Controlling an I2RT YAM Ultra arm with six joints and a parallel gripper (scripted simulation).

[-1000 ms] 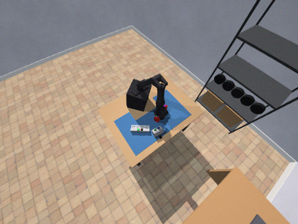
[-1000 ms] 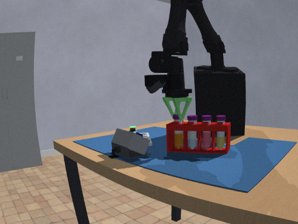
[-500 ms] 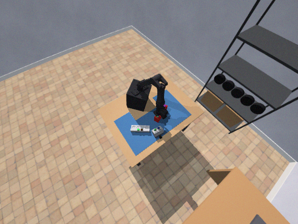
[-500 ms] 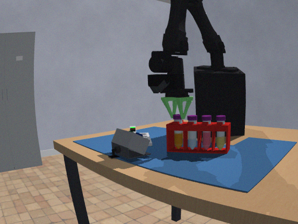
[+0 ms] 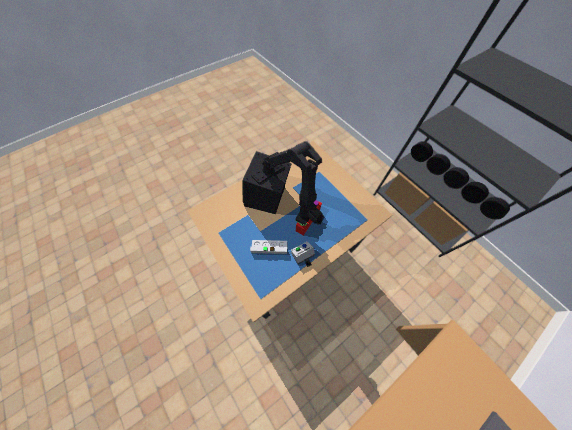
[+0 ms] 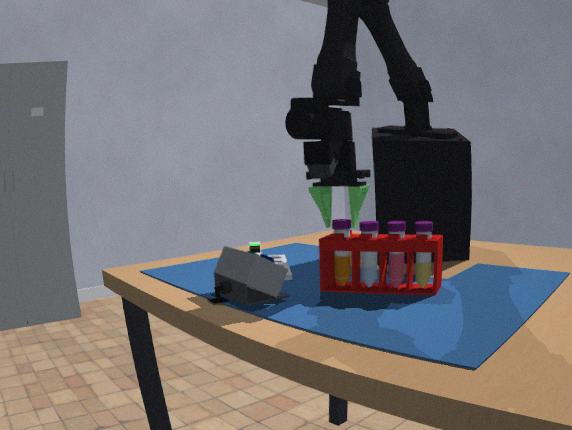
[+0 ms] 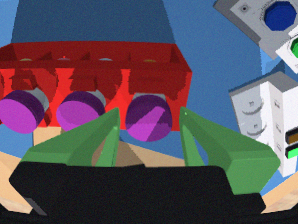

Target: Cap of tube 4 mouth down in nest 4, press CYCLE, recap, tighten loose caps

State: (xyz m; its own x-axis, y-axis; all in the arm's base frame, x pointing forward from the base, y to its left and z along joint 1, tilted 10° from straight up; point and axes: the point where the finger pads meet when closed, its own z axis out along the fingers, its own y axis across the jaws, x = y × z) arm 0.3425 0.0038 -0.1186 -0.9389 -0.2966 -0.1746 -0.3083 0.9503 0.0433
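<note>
The red decapping station (image 6: 381,263) holds four tubes, each with a purple cap. Tube 4 is the leftmost in the exterior view, and its cap (image 6: 342,225) sits on the tube. My gripper (image 6: 340,221) hangs straight above this cap with its green fingers open, one on each side of the cap's top, apart from it. In the wrist view the same cap (image 7: 148,117) lies between my fingertips, with gaps on both sides. The console's green lamp (image 6: 254,246) is lit.
The white cap tray with its console (image 5: 269,246) and the grey key desk (image 5: 302,252) stand left of the station in the exterior view. The wrist view shows the blue key (image 7: 278,16) and the green key (image 7: 293,50). The arm's black base block (image 6: 421,192) stands behind the station.
</note>
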